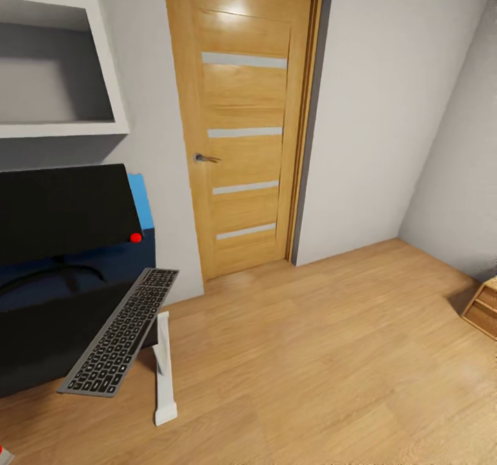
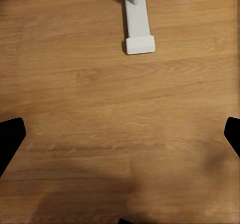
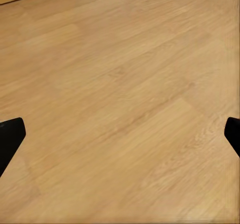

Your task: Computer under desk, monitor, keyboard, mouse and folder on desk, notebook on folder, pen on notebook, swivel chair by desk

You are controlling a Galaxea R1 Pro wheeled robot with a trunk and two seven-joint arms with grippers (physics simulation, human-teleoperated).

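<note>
Head view: keyboard (image 1: pixel 121 334) overhangs the desk (image 1: pixel 41 341) edge; both grippers gape empty above floor (image 1: pixel 331 354).

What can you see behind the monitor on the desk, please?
Behind the monitor, a strip of blue wall panel shows past its right edge, with grey wall above. The screen covers the rest of the panel. The keyboard lies in front on the desk.
</note>
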